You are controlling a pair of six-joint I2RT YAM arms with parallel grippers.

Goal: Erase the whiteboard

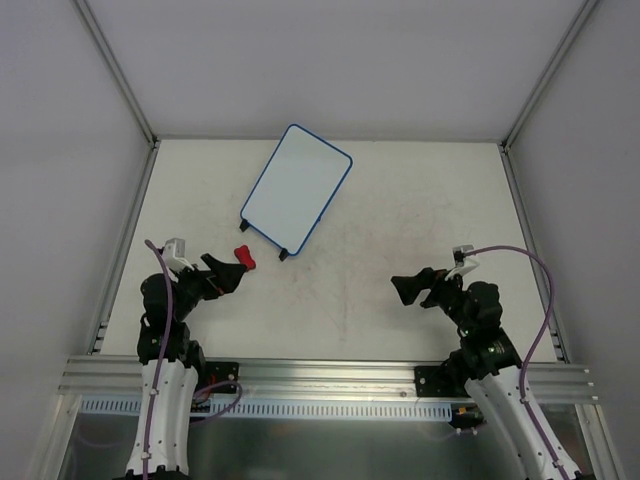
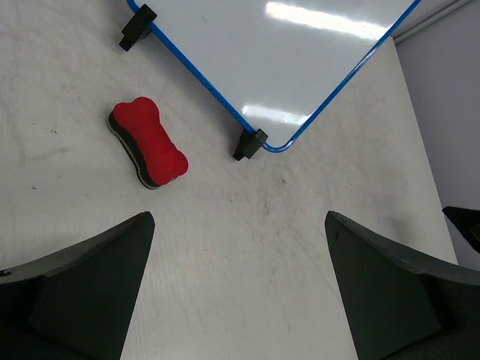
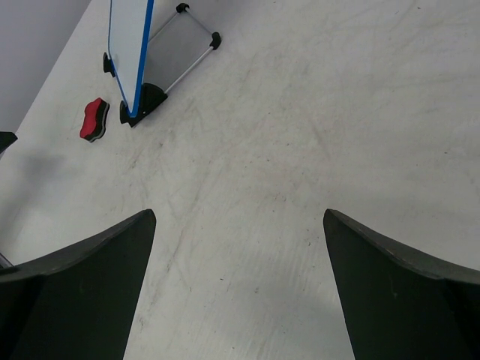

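The whiteboard [image 1: 297,188] stands propped on black feet [image 2: 249,144] at the table's [image 1: 420,200] eleven o'clock. A red eraser [image 1: 244,258] lies at its seven o'clock, just past the left gripper [image 1: 226,275], spread wide and empty. The right gripper [image 1: 410,289], at five o'clock, also gapes empty.

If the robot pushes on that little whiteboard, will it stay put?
Probably not firmly. The whiteboard stands propped on small black feet and a thin rear stand, so a push could slide or tip it. It looks thin, so likely light; its glossy face may be slippery.
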